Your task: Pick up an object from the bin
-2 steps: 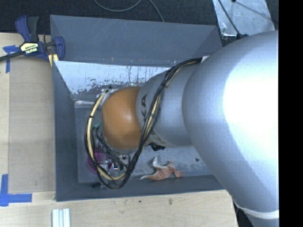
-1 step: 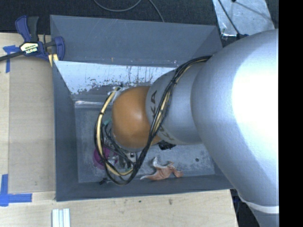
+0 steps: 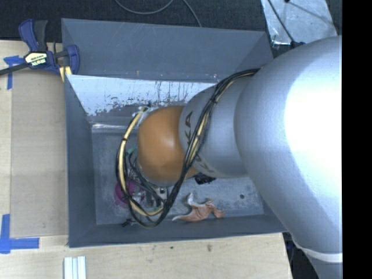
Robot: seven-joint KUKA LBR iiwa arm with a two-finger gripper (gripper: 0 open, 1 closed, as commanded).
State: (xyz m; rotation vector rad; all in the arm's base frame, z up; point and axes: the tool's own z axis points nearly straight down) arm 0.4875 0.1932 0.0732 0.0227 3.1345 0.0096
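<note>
Down in the lower-left corner of the bin [image 3: 81, 156], gripper [image 3: 142, 201] tucked under orange cover [image 3: 160, 144] and cables [image 3: 123, 150]; spread or pressed together, can't tell. Just beside it, a small magenta thing [image 3: 120, 192] on the floor. Further right by the near wall, a tan crumpled scrap [image 3: 200, 211], lying apart.

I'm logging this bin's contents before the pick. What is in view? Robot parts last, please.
bin: one, grey metal, mid-view
flat scrap: one, tan and white, bin floor by the near wall, right of the gripper
small thing: one, magenta, floor's left, partly behind cables, kind unclear
arm: one, silver, reaching in from the right
wrist cover: one, orange, above the floor's middle
cables: several, yellow and black, looped round the cover
gripper: one, dark, below the cover, mostly hidden
</note>
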